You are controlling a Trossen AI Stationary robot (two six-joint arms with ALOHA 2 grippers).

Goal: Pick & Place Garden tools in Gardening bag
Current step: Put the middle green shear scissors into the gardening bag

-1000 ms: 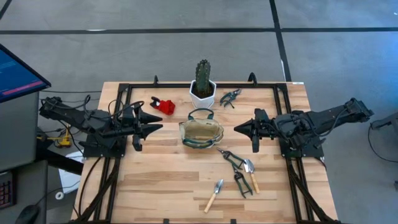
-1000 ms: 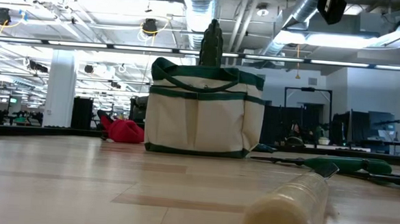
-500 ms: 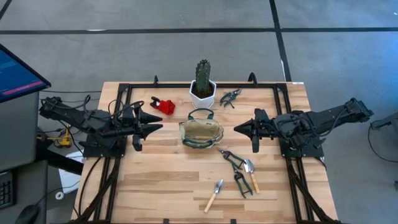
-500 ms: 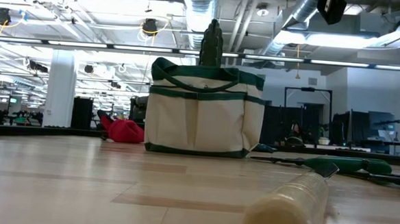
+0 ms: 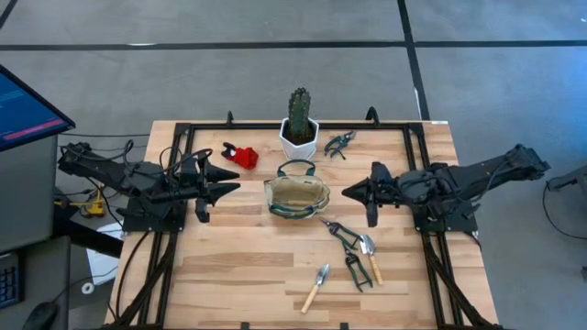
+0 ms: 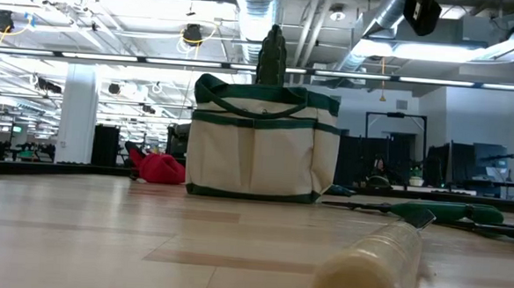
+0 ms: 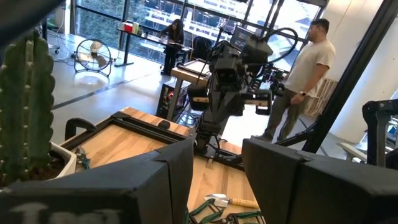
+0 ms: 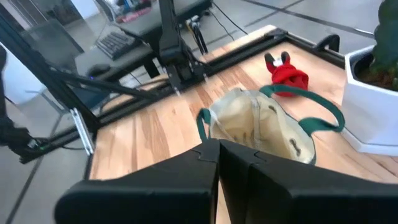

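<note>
You had the bag [image 5: 296, 195] near the middle of the slatted wooden table [image 5: 229, 275], a soft cream fabric tote with dark green trim and looped green handles, its mouth sagging open and its flat side pockets showing in the low view. It served as the landmark for everything else.

Your left gripper [image 5: 231, 180] hung just off the bag's left side, its two blunt dark fingers parted by a narrow gap and holding nothing. Your right gripper [image 5: 348, 192] sat just off the bag's right side, its pointed fingers pressed together on nothing.

Behind the bag stood a ribbed green cactus [image 5: 299, 113] in a white hexagonal pot [image 5: 299, 143]. To the bag's rear left lay the red pruner piece [image 5: 242, 154], glossy plastic with dark tips. To its rear right, beside the pot, lay small dark shears [image 5: 339, 143].

In front of the bag and to its right lay long green-handled shears [image 5: 346, 246], touching a small metal trowel [image 5: 370, 254] with a pale wooden handle. Farther forward lay a second wooden-handled trowel [image 5: 316, 287], apart from the others.

No tool was in the bag's mouth that you could see from above.
</note>
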